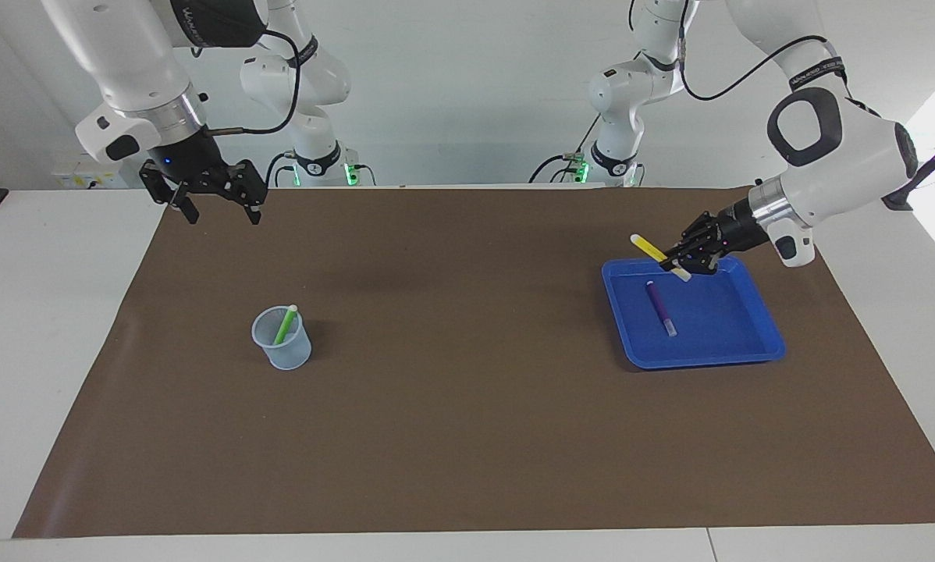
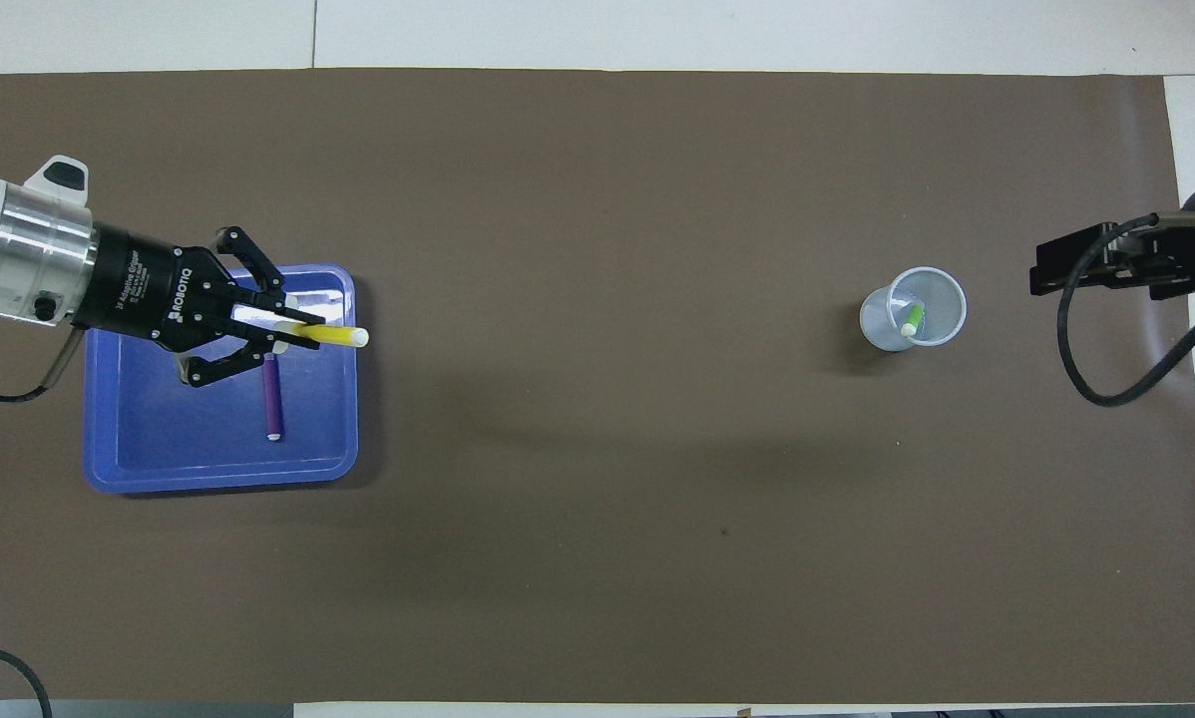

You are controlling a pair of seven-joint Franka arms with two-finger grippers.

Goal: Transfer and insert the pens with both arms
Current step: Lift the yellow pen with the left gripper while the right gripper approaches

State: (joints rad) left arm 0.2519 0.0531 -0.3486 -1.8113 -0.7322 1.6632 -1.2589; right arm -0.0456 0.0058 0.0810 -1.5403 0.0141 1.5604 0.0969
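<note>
My left gripper [image 1: 680, 261] is shut on the yellow pen [image 1: 648, 247] and holds it tilted in the air over the edge of the blue tray [image 1: 702, 361] nearest the cup. The overhead view shows the same gripper [image 2: 298, 334], yellow pen [image 2: 343, 337] and tray [image 2: 159, 469]. The purple pen [image 1: 659, 307] lies flat in the tray, also seen from overhead [image 2: 272, 399]. The green pen [image 1: 285, 325] stands leaning in a clear plastic cup [image 1: 282, 351], seen from overhead as pen [image 2: 913, 319] and cup [image 2: 882, 324]. My right gripper [image 1: 219, 204] hangs open and empty, raised over the mat at the right arm's end [image 2: 1106, 264].
A brown mat [image 1: 467, 437] covers the table, with white table beside it at both ends. The bases of my two white arms, with green lights [image 1: 319, 160], stand at the robots' edge. A black cable [image 2: 1106, 369] loops below the right gripper.
</note>
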